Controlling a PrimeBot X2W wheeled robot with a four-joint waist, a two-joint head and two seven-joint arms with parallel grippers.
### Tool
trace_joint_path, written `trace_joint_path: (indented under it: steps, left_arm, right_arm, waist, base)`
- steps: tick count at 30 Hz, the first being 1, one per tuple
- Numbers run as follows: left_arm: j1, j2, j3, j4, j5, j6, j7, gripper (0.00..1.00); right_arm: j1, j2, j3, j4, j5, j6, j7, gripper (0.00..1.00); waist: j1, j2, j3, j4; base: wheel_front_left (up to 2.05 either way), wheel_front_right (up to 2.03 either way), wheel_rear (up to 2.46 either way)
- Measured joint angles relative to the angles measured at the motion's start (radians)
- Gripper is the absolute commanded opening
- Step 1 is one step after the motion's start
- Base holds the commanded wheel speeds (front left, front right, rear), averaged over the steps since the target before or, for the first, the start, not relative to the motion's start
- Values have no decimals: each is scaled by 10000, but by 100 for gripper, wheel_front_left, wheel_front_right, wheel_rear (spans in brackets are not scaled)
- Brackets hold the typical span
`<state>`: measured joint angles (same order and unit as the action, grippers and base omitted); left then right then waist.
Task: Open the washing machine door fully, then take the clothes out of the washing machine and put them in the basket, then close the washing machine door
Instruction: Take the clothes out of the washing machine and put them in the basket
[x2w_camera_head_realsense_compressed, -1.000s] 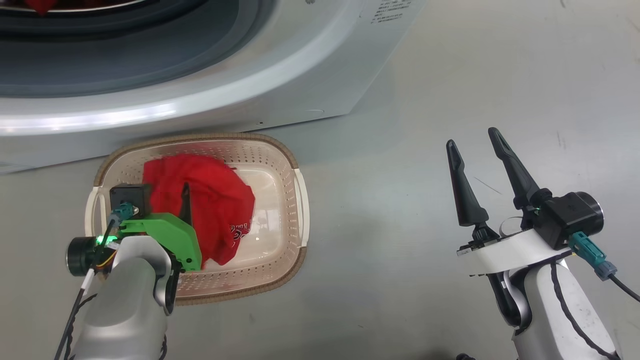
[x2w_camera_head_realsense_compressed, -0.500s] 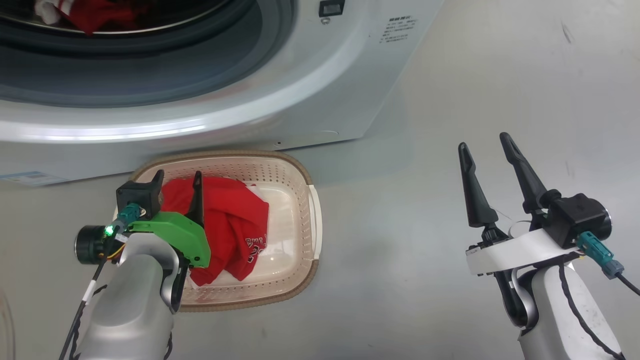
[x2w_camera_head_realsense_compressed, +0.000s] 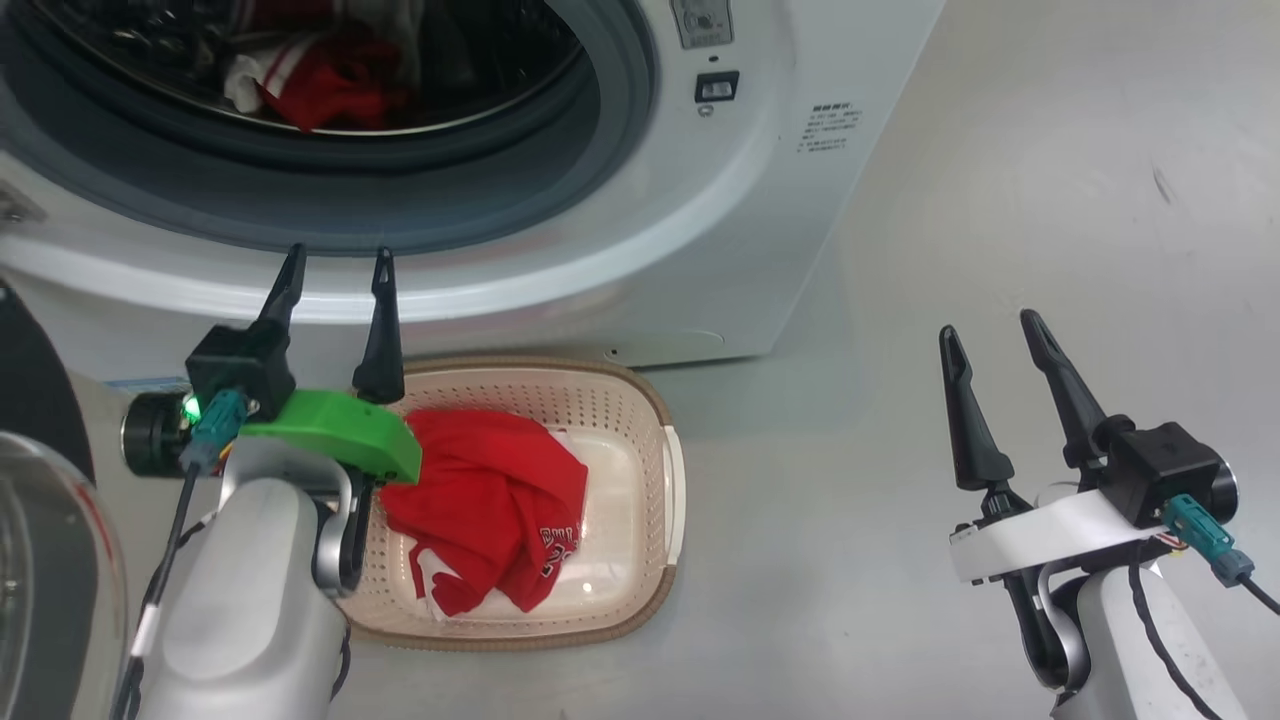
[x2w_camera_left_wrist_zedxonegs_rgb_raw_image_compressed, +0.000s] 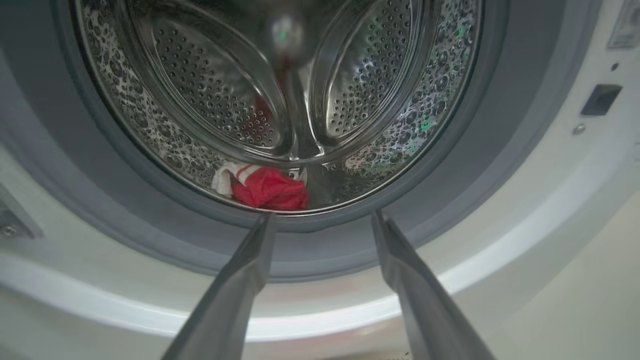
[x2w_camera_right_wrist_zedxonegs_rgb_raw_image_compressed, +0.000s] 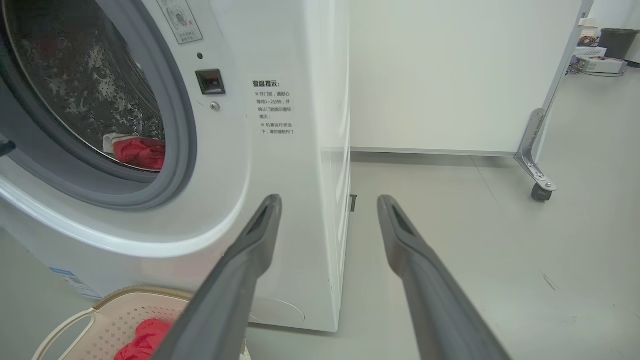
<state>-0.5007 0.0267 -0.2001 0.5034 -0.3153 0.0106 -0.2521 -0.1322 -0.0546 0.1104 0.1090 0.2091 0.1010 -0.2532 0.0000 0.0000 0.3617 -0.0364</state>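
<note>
The door (x2w_camera_head_realsense_compressed: 40, 560) was cut off left of the washer (x2w_camera_head_realsense_compressed: 760, 230). Soft red clothes (x2w_camera_head_realsense_compressed: 330, 85) were seen partly in its perforated steel drum (x2w_camera_left_wrist_zedxonegs_rgb_raw_image_compressed: 220, 100), partly in the basket (x2w_camera_head_realsense_compressed: 600, 410) before it. The left end effector (x2w_camera_head_realsense_compressed: 340, 253) and right end effector (x2w_camera_head_realsense_compressed: 987, 324) were spread wide, empty.

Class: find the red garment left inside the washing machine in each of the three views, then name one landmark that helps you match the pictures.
Head view: red garment near the top edge, left of centre.
Left wrist view: red garment just left of centre, on the drum floor.
Right wrist view: red garment near the left edge, mid-height.
Shared landmark: the grey door gasket curving just below the garment.
</note>
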Motion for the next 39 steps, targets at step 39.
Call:
trace_joint_path:
  steps: [39]
  left_arm:
    - [5435, 451, 290, -3542, 665, 470, 0, 100]
  right_arm:
    - [2691, 92, -21, -268, -102, -522, 8, 100]
  waist:
    - [0, 0, -3525, 429]
  base:
    - [0, 0, 0]
